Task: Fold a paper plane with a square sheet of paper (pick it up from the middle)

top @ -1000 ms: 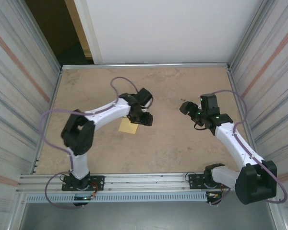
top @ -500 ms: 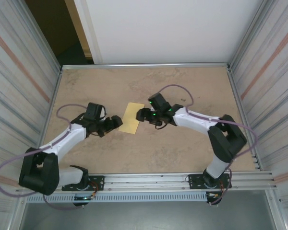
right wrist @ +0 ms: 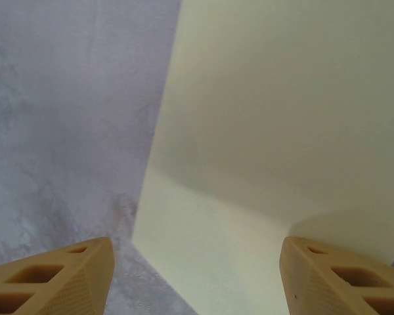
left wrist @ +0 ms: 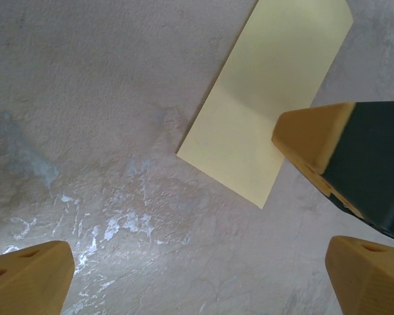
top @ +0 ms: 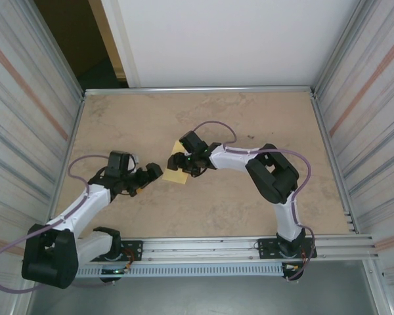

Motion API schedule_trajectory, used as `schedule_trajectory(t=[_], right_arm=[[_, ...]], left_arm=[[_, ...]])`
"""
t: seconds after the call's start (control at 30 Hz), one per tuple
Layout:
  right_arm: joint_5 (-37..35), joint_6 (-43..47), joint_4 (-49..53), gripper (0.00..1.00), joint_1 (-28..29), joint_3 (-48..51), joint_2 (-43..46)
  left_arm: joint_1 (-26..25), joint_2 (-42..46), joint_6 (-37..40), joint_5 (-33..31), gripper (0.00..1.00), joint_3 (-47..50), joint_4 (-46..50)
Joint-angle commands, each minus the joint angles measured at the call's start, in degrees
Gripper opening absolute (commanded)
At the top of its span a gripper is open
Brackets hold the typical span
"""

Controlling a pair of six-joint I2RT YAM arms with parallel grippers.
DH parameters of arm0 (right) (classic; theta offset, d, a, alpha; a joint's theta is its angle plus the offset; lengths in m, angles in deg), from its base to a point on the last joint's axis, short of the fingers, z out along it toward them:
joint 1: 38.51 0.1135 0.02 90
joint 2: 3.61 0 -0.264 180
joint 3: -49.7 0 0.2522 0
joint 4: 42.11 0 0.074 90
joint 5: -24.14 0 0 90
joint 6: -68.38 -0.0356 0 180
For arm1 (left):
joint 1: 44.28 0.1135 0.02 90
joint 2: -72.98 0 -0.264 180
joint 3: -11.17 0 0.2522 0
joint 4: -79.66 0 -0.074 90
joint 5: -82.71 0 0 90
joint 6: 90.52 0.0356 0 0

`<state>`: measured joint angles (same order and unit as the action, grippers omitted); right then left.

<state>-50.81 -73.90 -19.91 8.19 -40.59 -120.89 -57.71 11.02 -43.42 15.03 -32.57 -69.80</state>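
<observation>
We judge the step in hand to be the next fold of the pale-yellow sheet of paper [left wrist: 262, 98]. It lies flat on the counter [left wrist: 85, 98] as a long rectangle, between the two arms in the top view. To do it well, we would pin one long edge with a fingertip, lift the opposite edge low, and press along the crease rather than drag the sheet across the surface.

The right gripper [right wrist: 196, 262] hangs right over the sheet, jaws partly apart, with nothing clamped. One of its fingertips [left wrist: 308, 138] sits at the sheet's near corner, though we cannot tell whether it presses. The left gripper [left wrist: 197, 262] stands wide open and empty, just beside the sheet.
</observation>
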Motion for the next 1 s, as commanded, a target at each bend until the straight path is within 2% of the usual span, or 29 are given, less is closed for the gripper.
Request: schedule_trajectory(t=[0.0, 0.2, 0.33, 0.4, 0.5, 0.57, 0.7, 0.77, 0.87, 0.97], right_arm=[[3.31, 0.93, 2.44, 0.64, -1.42, -0.39, -1.62], [8.85, 13.25, 8.1, 0.63, -4.08, 6.07, 0.97], [11.14, 24.16, 12.62, 0.62, -6.54, 9.79, 5.56], [12.03, 25.5, 12.31, 0.62, -7.6, 10.98, 9.0], [9.91, 18.88, 6.77, 0.61, -9.02, 13.3, 14.7], [7.04, 10.68, -0.45, 0.6, -9.12, 16.55, 17.57], [1.51, 0.77, -6.04, 0.51, -8.41, 19.22, 17.84], [1.4, -1.17, -8.4, 0.48, -8.44, 19.92, 16.91], [1.87, -0.58, -5.94, 0.42, -9.03, 17.34, 14.49], [1.01, -0.88, -6.46, 0.41, -9.65, 17.29, 13.31]], left_arm=[[0.66, -0.42, 0.88, 1.6, 0.99, 0.32, -1.9], [0.67, -4.59, 0.89, 4.98, 0.99, -0.58, -5.29], [0.24, -8.37, 0.27, 9.32, 0.97, -1.12, -9.57], [-0.71, -9.53, 0.19, 10.23, 0.96, -2.01, -10.29], [-3.2, -10.75, 0.1, 10.08, 0.95, -3.51, -10.56], [-5.33, -11.44, -0.54, 9.23, 0.94, -4.41, -10.71], [-7.35, -13.53, -2.55, 9.25, 0.91, -5.16, -11.99], [-7.87, -15.06, -3.5, 9.94, 0.88, -5.31, -13.04], [-8.85, -17.79, -4.42, 11.28, 0.81, -6.12, -14.5], [-10.19, -20.53, -5.13, 12.21, 0.73, -7.61, -15.54]])
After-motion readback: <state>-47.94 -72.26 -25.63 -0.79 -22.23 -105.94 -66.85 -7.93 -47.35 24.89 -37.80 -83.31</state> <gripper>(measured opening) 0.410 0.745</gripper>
